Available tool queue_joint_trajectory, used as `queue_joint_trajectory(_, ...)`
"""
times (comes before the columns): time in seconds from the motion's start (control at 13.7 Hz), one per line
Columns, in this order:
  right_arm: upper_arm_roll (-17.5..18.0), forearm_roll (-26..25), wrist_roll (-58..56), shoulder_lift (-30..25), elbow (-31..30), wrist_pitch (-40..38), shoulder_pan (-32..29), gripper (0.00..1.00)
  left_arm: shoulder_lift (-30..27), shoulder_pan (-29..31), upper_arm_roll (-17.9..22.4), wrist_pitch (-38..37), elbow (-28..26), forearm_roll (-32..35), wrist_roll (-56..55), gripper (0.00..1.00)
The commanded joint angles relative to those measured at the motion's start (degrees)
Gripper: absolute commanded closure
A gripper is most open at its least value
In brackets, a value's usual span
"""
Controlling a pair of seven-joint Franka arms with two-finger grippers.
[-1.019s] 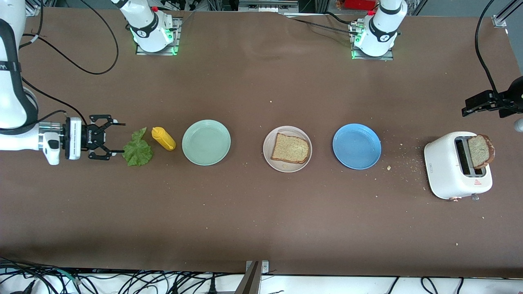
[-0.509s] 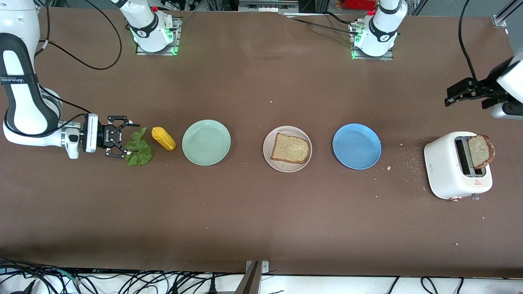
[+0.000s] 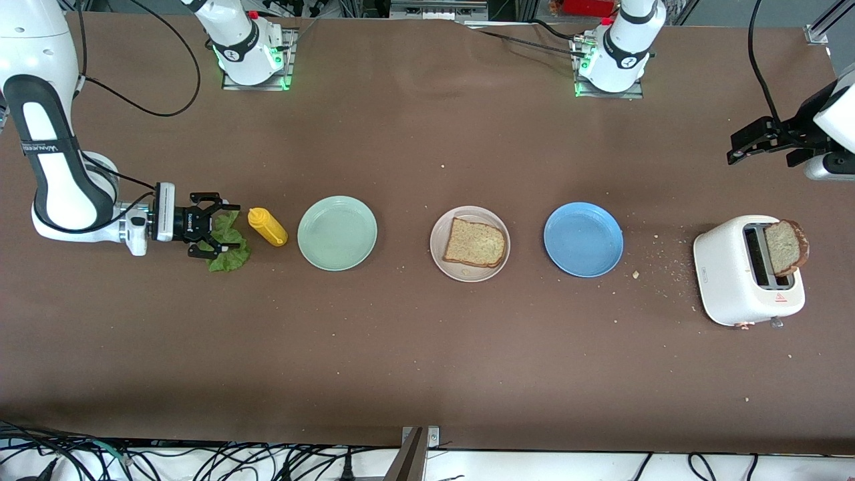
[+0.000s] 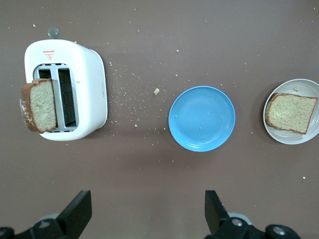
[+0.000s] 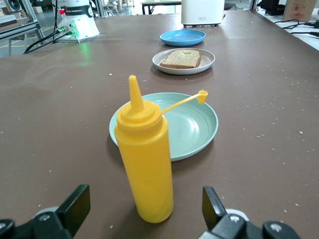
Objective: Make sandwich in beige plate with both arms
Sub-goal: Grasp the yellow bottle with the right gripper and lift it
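My right gripper (image 3: 212, 235) is down at the lettuce leaf (image 3: 230, 250), toward my right arm's end of the table; its fingers are spread apart with the leaf under them, and I cannot tell whether they touch it. Just beside the leaf stands the yellow squeeze bottle (image 3: 267, 226), upright, its cap hanging loose on a thin strap in my right wrist view. Past the bottle along the row comes the mint-green plate (image 3: 337, 233), then the beige plate (image 3: 439, 250) with one bread slice (image 3: 473, 243) lying flat in it, then the blue plate (image 3: 583, 239). Near my left arm's end sits the white toaster (image 3: 731, 274), crumbs scattered beside it, with a second bread slice (image 3: 785, 248) poking up out of one slot. My left gripper (image 3: 761, 139) hangs in the air above the table near the toaster, fingers wide apart, gripping nothing
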Motion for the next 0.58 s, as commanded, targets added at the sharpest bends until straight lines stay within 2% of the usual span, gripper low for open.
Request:
queue_joint_trajectory(0.0, 0.1, 3.0, -4.2, 1.5, -0.6, 1.5, 0.9, 0.00, -0.4, 0.7, -0.9, 0.6, -0.5, -0.5, -0.3, 0.00)
queue_joint_trajectory(0.51, 0.1, 7.0, -7.2, 4.5, -1.0, 0.8, 1.9, 0.00, 0.7, 1.4, -0.6, 0.7, 1.0, -0.9, -0.3, 0.00)
